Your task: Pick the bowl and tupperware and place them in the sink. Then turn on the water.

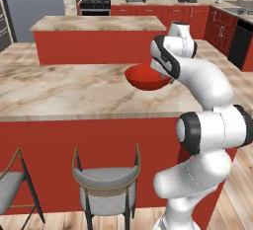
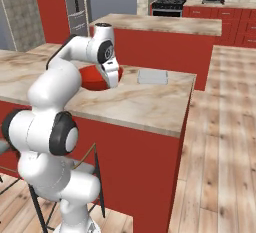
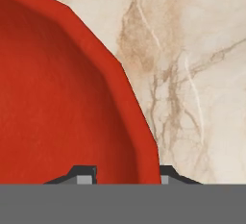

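gripper straddles the bowl's rim on the island counter

the red bowl (image 1: 147, 77) sits on the marble counter (image 1: 64, 93) of the near island, towards the corner on the robot's right. in the right base view the counter's far edge and right-hand edge meet just past the tupperware (image 2: 153, 77), a flat grey container lying near that corner and a little apart from the bowl (image 2: 90, 79). bare marble stretches widely to the left of the bowl in the left base view. 2 stools (image 1: 106, 184) stand below the counter's front edge. beyond the right-hand edge, open wood floor (image 2: 220, 142) runs back between this island and the second island (image 2: 165, 27) behind it.

the arm rises from in front of the counter, bends at the elbow and reaches forward over the front edge, the wrist turned down so the hand points at the bowl's right side.

in the hand view the gripper (image 3: 124, 174) has 1 finger tip inside the bowl (image 3: 57, 98) and 1 outside, the rim running between them. the outer tip stands close against the rim's wall, the inner tip well clear of it, not clamped on it.
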